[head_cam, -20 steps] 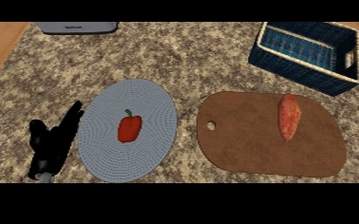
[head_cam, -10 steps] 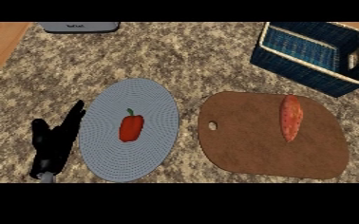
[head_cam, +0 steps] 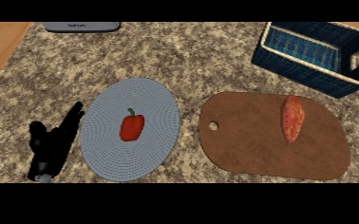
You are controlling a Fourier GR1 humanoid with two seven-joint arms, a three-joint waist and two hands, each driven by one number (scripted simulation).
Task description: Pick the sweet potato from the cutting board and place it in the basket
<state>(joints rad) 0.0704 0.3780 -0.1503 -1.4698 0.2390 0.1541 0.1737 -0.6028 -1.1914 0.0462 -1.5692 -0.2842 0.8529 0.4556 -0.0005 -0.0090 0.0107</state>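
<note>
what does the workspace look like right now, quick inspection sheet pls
surface: speckled stone counter, with a wooden strip at its far left edge.
job's things: sweet potato lies on the brown cutting board, toward its right side; blue basket stands beyond the board at far right.
clutter: red pepper lies on a grey plate; grey appliance at the far edge.
hands: left hand rests open left of the plate; right hand not in view.
cables: nothing seen.
surroundings: nothing seen.

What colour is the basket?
Dark blue with a pale rim, seen in the head view.
</note>
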